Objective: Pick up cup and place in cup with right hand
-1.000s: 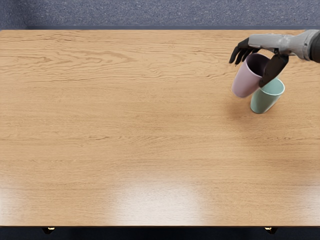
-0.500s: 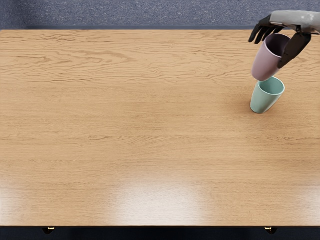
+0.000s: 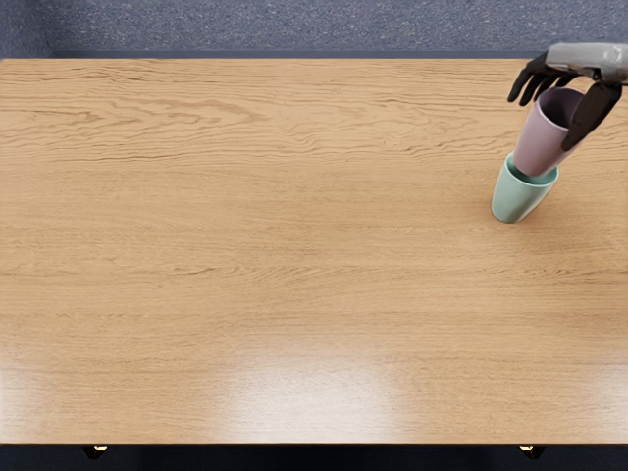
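Note:
My right hand (image 3: pixel 551 116) comes in at the upper right and is shut on the pink cup (image 3: pixel 542 139), thumb on its right side and fingers at the far side. The pink cup's lower end overlaps the mouth of the mint green cup (image 3: pixel 516 198), with its bottom just inside the rim as seen from above. How deep it sits cannot be told. The green cup stands on the table.
The wooden table (image 3: pixel 265 235) spans the view, its far edge running below a blue-grey speckled surface (image 3: pixel 294 27). Its front edge lies near the bottom of the picture.
The pink cup in my right hand moved right and away from me, then came down over the green cup's mouth. The green cup has stayed put.

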